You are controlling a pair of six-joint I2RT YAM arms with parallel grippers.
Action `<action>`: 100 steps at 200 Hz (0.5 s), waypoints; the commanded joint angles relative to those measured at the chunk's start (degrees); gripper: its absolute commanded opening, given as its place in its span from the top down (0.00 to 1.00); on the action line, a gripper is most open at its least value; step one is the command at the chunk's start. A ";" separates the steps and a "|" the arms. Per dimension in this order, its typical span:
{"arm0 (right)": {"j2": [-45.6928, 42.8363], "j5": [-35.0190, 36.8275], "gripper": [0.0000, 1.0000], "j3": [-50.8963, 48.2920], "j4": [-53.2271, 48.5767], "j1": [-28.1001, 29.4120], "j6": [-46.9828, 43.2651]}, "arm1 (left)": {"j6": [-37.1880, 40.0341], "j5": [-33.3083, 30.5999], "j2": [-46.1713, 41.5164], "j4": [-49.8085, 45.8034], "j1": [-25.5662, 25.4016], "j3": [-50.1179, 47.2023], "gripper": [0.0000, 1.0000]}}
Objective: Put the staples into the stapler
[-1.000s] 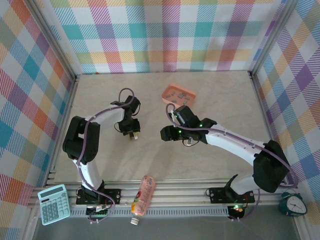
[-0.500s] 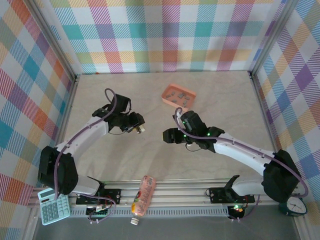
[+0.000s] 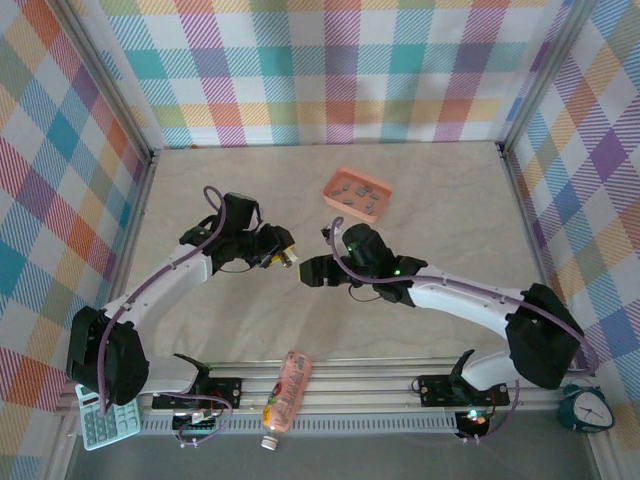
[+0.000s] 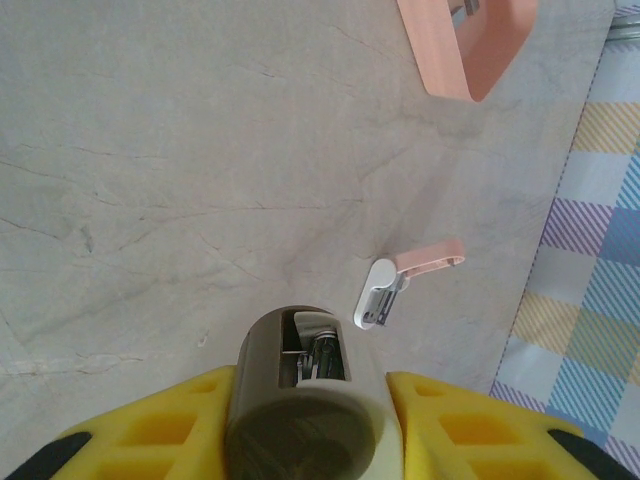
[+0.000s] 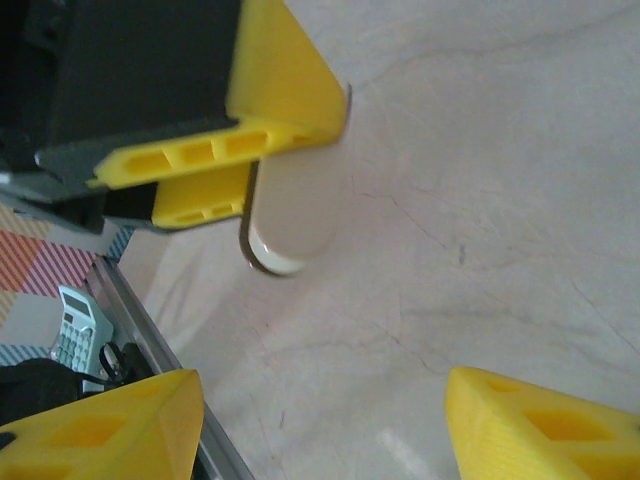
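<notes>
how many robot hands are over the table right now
2. The left hand is mid-table gripping a beige stapler; the right hand faces it just to its right, open.

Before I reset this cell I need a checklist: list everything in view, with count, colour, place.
stapler: one, beige, gripped by the left arm
staples: several strips, grey, in the tray
tray: one, salmon-pink, far centre of the table
small item: one, white and pink, on the table beyond the stapler
bottle: one, pink, lying on the front rail
calculator: one, pale teal, near-left corner
alarm clock: one, teal, near-right corner
left arm: one, white and black, yellow jaws shut on the stapler
right arm: one, white and black, yellow jaws open, facing the stapler
</notes>
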 commanded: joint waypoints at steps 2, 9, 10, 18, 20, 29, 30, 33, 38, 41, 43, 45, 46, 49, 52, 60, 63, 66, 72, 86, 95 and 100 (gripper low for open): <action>1.72 -0.77 0.35 2.50 5.74 0.19 -1.68 | -1.33 1.69 -1.62 1.82 -0.67 -0.52 0.62; 2.24 -0.77 0.36 2.81 6.32 0.24 -1.83 | -1.29 1.79 -1.64 1.86 -0.70 -0.48 0.62; 2.31 -0.76 0.36 2.84 6.33 0.20 -1.84 | -1.31 1.79 -1.64 1.84 -0.73 -0.51 0.62; 2.86 -0.63 0.36 3.34 6.48 0.17 -2.10 | -1.41 1.88 -1.71 2.08 -0.76 -0.55 0.62; 3.00 -0.60 0.36 3.45 6.44 0.21 -2.04 | -1.42 1.88 -1.65 2.09 -0.73 -0.57 0.62; 3.56 -0.34 0.38 3.82 6.74 0.19 -1.87 | -1.50 2.04 -1.63 2.27 -0.69 -0.54 0.62; 3.63 -0.33 0.38 3.83 6.85 0.18 -1.86 | -1.55 2.05 -1.63 2.27 -0.72 -0.54 0.62; 3.75 -0.33 0.39 3.84 7.08 0.21 -1.79 | -1.55 2.08 -1.76 2.42 -0.75 -0.54 0.62; 4.05 -0.33 0.39 3.79 7.84 0.17 -1.65 | -1.71 2.29 -1.77 2.55 -0.76 -0.55 0.62; 4.12 -0.33 0.40 3.75 8.18 0.17 -1.56 | -1.76 2.43 -1.78 2.66 -0.76 -0.54 0.62; 4.22 -0.33 0.40 3.75 8.43 0.23 -1.45 | -1.77 2.42 -1.76 2.76 -0.76 -0.54 0.62; 4.31 -0.33 0.41 3.75 8.68 0.18 -1.38 | -1.84 2.48 -1.75 2.79 -0.76 -0.59 0.62; 4.35 -0.28 0.41 3.75 8.83 0.18 -1.31 | -1.85 2.49 -1.78 2.83 -0.80 -0.61 0.62; 4.51 -0.20 0.41 3.75 9.19 0.18 -1.19 | -1.88 2.53 -1.87 2.88 -0.83 -0.57 0.62; 4.58 -0.11 0.42 3.75 9.50 0.17 -1.08 | -1.97 2.61 -1.88 2.97 -0.84 -0.59 0.62; 4.85 0.23 0.44 3.66 10.22 0.17 -0.74 | -2.26 2.83 -2.05 3.21 -0.84 -0.65 0.62; 4.91 0.33 0.45 3.59 10.62 0.17 -0.65 | -2.37 2.89 -2.02 3.40 -0.83 -0.73 0.62; 4.99 0.37 0.46 3.55 10.98 0.18 -0.50 | -2.46 2.93 -2.13 3.49 -0.84 -0.80 0.62; 5.13 0.55 0.48 3.48 11.86 0.17 -0.41 | -2.65 3.02 -2.24 3.68 -0.84 -0.89 0.62; 5.48 0.82 0.51 3.36 13.00 0.17 -0.14 | -3.15 3.27 -2.38 4.25 -0.91 -1.17 0.62; 5.78 0.88 0.52 3.55 13.09 0.17 -0.03 | -3.39 3.39 -2.42 4.74 -0.93 -1.23 0.62; 5.88 0.97 0.54 3.57 13.12 0.18 0.06 | -3.52 3.46 -2.38 4.89 -0.93 -1.29 0.62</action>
